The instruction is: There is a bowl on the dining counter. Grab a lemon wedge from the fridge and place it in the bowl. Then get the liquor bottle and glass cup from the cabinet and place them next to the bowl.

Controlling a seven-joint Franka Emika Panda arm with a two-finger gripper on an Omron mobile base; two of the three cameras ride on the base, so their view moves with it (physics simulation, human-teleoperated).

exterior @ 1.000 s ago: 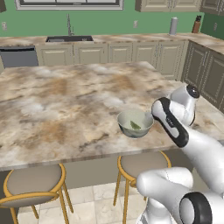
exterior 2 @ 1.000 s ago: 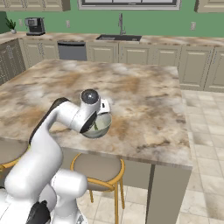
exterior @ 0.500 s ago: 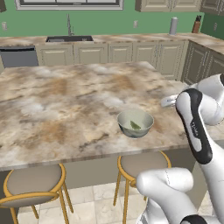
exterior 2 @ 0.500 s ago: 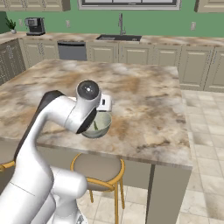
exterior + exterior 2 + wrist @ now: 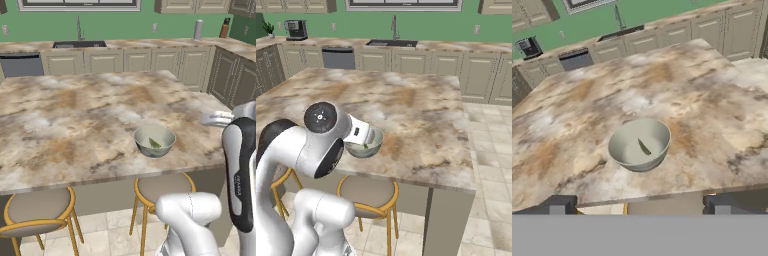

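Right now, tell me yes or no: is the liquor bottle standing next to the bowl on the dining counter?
No: the bowl holds the lemon wedge, and the dining counter around it is bare marble.

i see the lemon wedge in the bowl, which sits near the counter's near edge, stools below.

The arm covers the near left side of the bowl in the right base view
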